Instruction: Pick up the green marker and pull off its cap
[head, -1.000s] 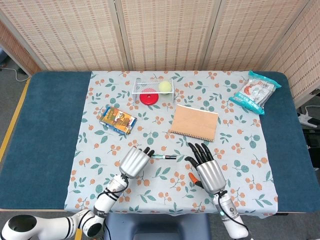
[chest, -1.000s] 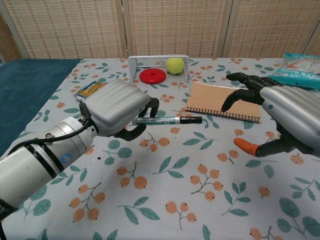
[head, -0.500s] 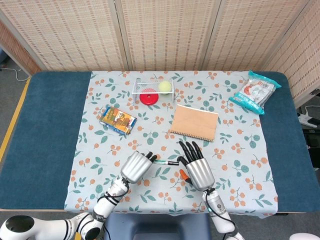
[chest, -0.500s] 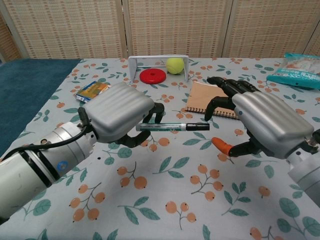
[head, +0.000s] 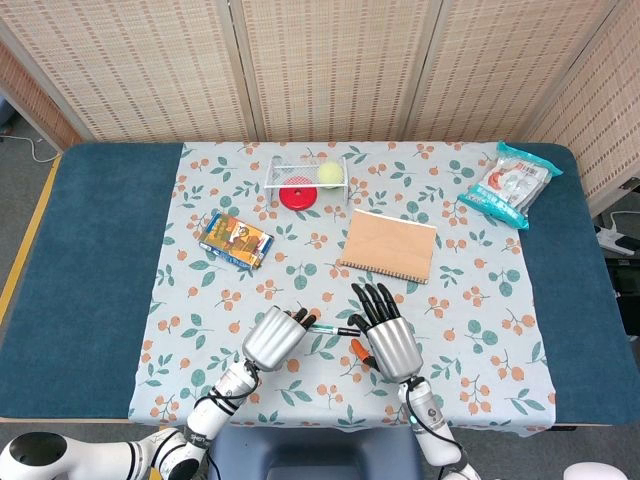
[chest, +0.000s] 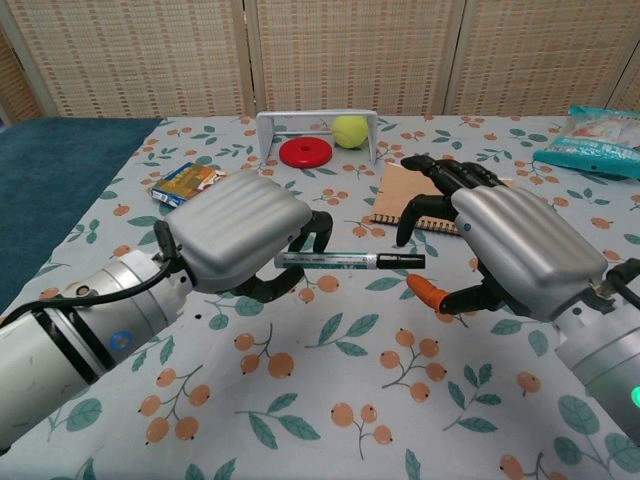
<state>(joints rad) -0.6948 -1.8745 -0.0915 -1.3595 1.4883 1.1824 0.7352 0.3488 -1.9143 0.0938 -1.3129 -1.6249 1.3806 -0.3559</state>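
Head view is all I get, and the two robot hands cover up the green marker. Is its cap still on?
Observer: Yes. The chest view shows the black cap on the green marker, at the end pointing toward the right robot hand.
Operator: Who's holding it?
Observer: The left robot hand grips the barrel at the other end, and the marker lies level.
Operator: Is the other robot hand grabbing the cap yet?
Observer: Not yet. Its fingers arch above the cap and its orange-tipped thumb sits below, with a gap on each side.
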